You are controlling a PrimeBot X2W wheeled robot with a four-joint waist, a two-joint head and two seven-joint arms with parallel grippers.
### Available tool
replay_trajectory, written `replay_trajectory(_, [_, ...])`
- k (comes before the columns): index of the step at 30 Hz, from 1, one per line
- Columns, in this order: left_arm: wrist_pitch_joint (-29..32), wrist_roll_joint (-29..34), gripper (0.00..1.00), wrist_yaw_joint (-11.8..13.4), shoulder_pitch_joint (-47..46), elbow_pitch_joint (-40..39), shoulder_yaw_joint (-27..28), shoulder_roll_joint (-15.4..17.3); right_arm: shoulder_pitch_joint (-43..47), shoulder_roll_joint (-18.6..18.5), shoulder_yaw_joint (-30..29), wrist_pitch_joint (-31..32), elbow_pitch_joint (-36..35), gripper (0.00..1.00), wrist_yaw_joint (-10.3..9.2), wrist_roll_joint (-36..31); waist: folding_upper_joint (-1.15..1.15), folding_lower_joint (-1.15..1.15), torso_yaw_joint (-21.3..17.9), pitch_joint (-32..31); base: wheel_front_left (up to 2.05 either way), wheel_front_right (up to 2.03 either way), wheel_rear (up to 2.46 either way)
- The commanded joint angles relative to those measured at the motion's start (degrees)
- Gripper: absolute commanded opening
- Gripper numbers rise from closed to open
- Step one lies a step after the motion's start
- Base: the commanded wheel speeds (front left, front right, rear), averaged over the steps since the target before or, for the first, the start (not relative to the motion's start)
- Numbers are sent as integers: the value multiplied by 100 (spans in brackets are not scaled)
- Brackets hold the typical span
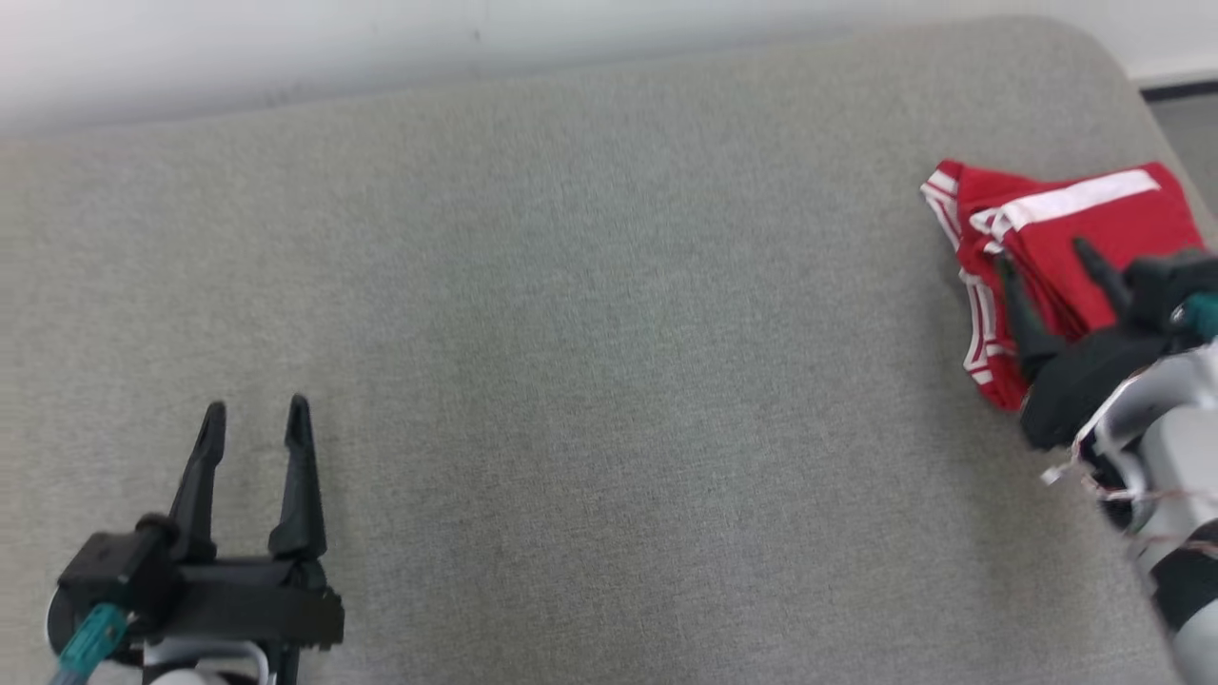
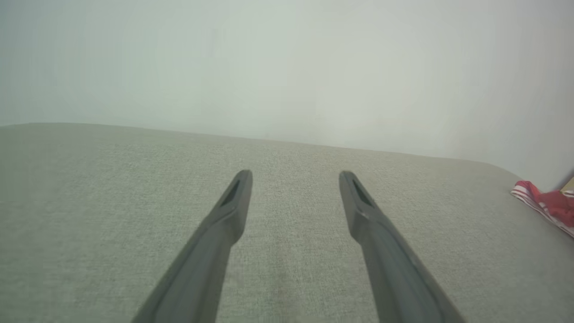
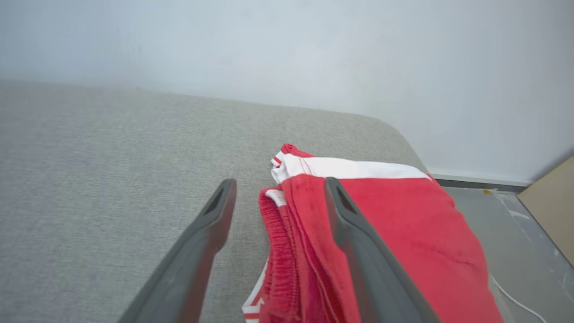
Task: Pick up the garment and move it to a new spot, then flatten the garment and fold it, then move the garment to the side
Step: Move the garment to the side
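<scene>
A: Left side?
B: We log the left gripper (image 1: 258,404), fingers spread wide, nothing held, above the grey cushion (image 1: 609,285).
A: And right?
B: Folded red shorts (image 1: 1094,214) lie near the cushion's right edge; our right gripper (image 1: 1042,252) stands open, straddling their fold.

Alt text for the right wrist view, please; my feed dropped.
The right claw stands open at the edge of a folded red garment with white stripes, lying near the corner of a grey cushion. A pale wall rises behind.
</scene>
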Motion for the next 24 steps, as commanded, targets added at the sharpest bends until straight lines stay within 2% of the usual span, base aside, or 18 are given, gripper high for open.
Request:
replay_trajectory(1, [-1,17,100,10,143,-17,51,4,221,120,-21,-129,-140,100,-18,0,0,1,120,-458,0,0,0])
replay_trajectory(8, [-1,84,100,22,690,55,361,-7,1315,837,-316,-761,-857,100,-18,-14,0,1,274,-1040,0,0,0])
replay_trajectory(12, [0,114,100,16,907,252,439,13,1832,1103,-484,-932,-1021,100,-18,-118,0,1,391,-1369,0,0,0])
replay_trajectory(24, [0,157,100,11,1368,519,297,83,2770,1490,-1171,-1057,-1337,100,-18,-417,0,1,700,-1861,0,0,0])
